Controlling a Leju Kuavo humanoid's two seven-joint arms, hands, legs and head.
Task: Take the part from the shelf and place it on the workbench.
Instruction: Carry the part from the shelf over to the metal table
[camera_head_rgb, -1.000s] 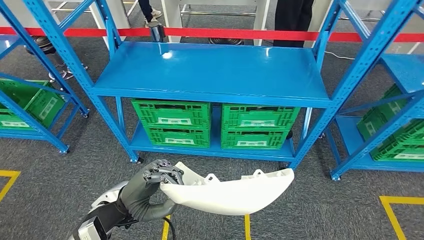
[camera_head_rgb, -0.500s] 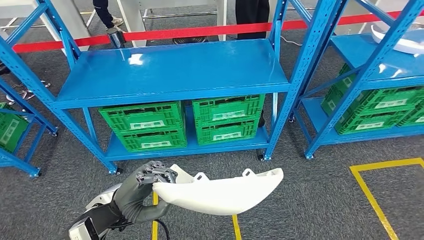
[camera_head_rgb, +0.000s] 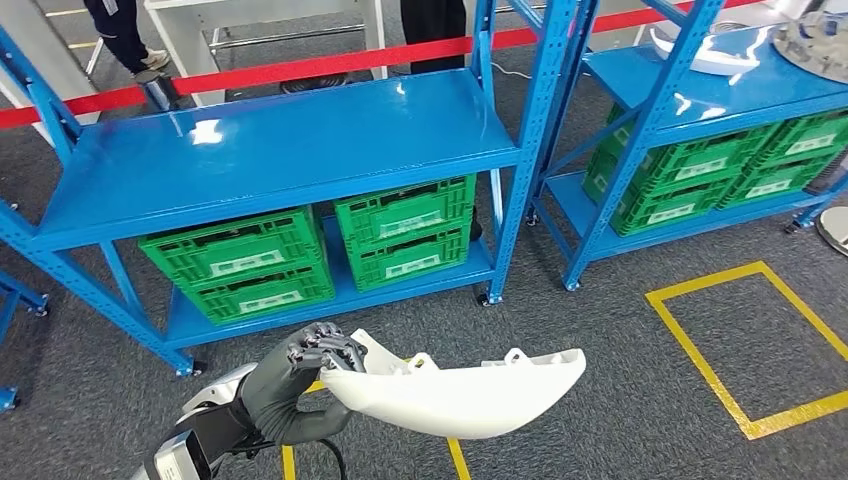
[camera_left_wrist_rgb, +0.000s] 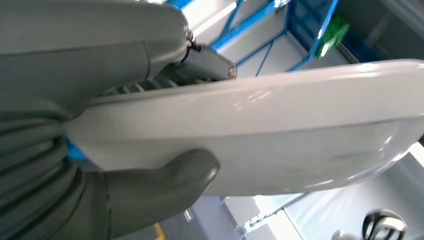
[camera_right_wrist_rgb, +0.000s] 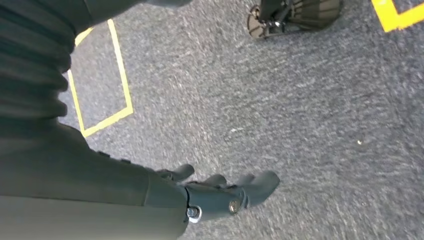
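part | gripped at one end | left robot hand

A: What is the left hand holding?
B: A long white part, gripped at one end; the rest reaches out to the hand's right, above the grey carpet.
A: And beyond the hand?
B: A blue shelf with green crates on its lower level. Yellow floor tape lies well off to the right.
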